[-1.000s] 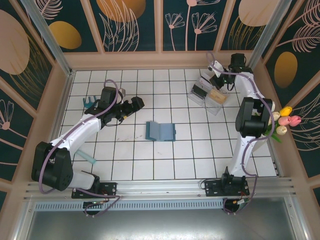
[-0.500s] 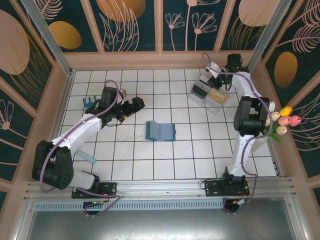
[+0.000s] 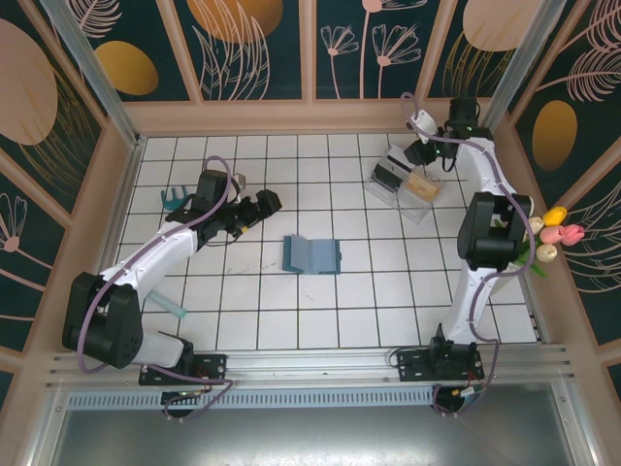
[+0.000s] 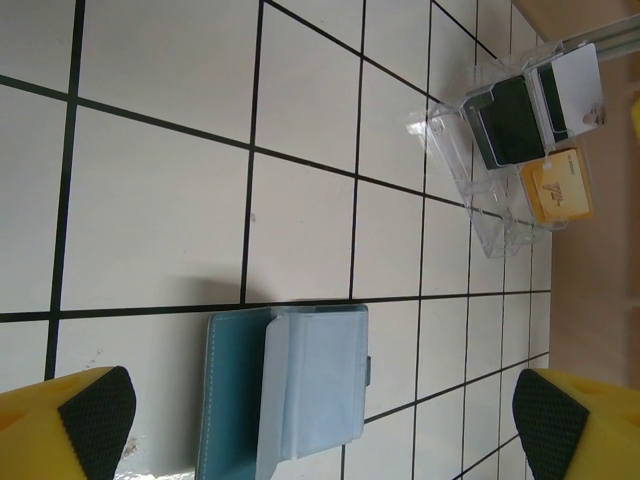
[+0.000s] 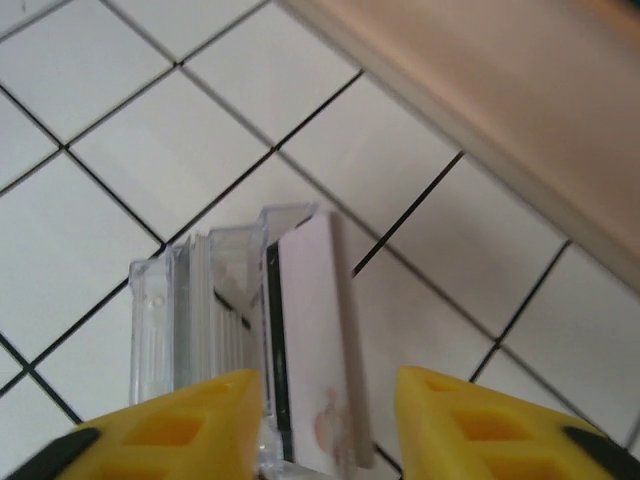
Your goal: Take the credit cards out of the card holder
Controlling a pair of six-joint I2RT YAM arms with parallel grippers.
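From above, the wallet (image 3: 312,255) lies open on the tiles mid-table, well apart from the clear tray (image 3: 412,209) at the far right, where the grey card (image 3: 398,161) and the yellow card (image 3: 422,184) stand. The left gripper (image 3: 264,204) hangs to the left of the wallet. The right gripper (image 3: 419,153) is over the tray's far end, its jaws too small to read here. At the left wrist, the left gripper (image 4: 320,425) is spread wide and empty, its fingers (image 4: 95,410) at the frame's lower corners and the open wallet (image 4: 285,390) on the tiles between them. Beyond, the tray (image 4: 480,215) holds the grey card (image 4: 572,88) and the yellow card (image 4: 560,185). At the right wrist, the right gripper (image 5: 330,425) has its fingers (image 5: 190,420) apart on either side of the grey card (image 5: 315,320). The card stands upright in the end slot of the tray (image 5: 165,300) and is not clamped.
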